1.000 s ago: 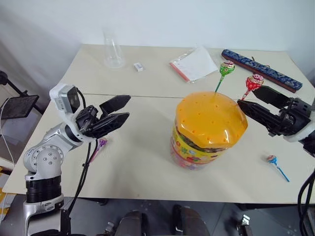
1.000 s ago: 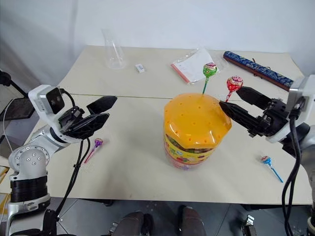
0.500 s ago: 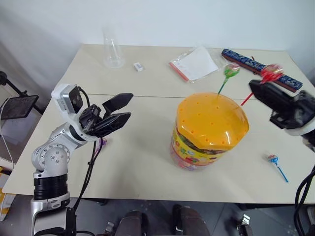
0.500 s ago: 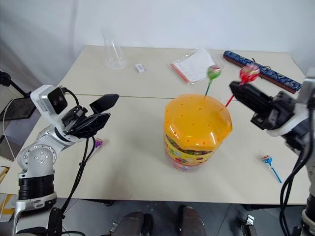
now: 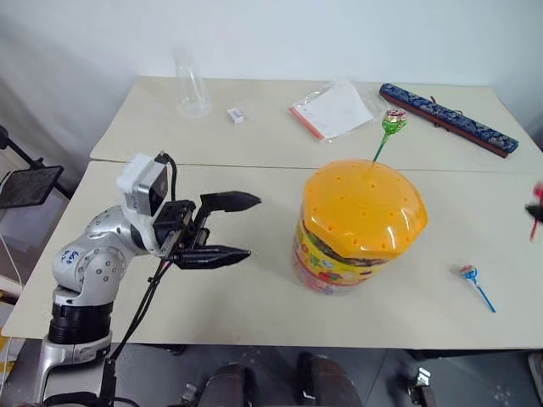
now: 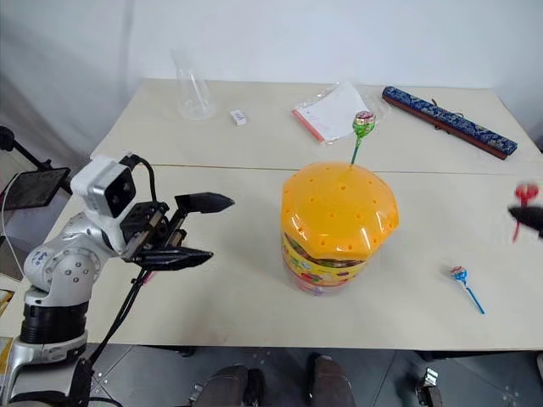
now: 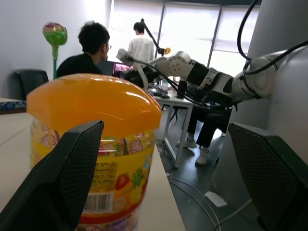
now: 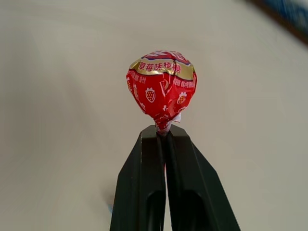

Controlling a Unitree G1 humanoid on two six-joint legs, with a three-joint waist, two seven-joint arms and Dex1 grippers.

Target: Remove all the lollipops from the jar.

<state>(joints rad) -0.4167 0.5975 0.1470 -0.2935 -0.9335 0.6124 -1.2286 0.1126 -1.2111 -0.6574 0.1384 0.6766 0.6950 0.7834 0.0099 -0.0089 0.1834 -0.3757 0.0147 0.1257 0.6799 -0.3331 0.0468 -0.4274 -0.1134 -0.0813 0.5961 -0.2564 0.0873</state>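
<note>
Two pale beige surface panels (image 5: 254,127) are set end to end against a white wall, a seam being seen between them. The jar (image 5: 361,225) is stood on the nearer panel, its domed orange lid in place, and a green lollipop (image 5: 393,119) is left standing upright in one of the lid's holes. A blue lollipop (image 5: 469,275) is laid flat on the surface to the right of the jar, well apart from it. On the far panel a tall clear cup (image 5: 193,85), a small white block (image 5: 237,114), a clear plastic bag (image 5: 335,108) and a long dark blue strip (image 5: 448,118) are spread out. The left pincer (image 5: 246,227) is held wide open beside the jar — nothing between its fingers. The right pincer (image 8: 165,135) is closed on the stick of a red lollipop (image 8: 162,89) above bare surface, at the right edge. In the left wrist view an office with large windows and two people is seen behind the jar
</note>
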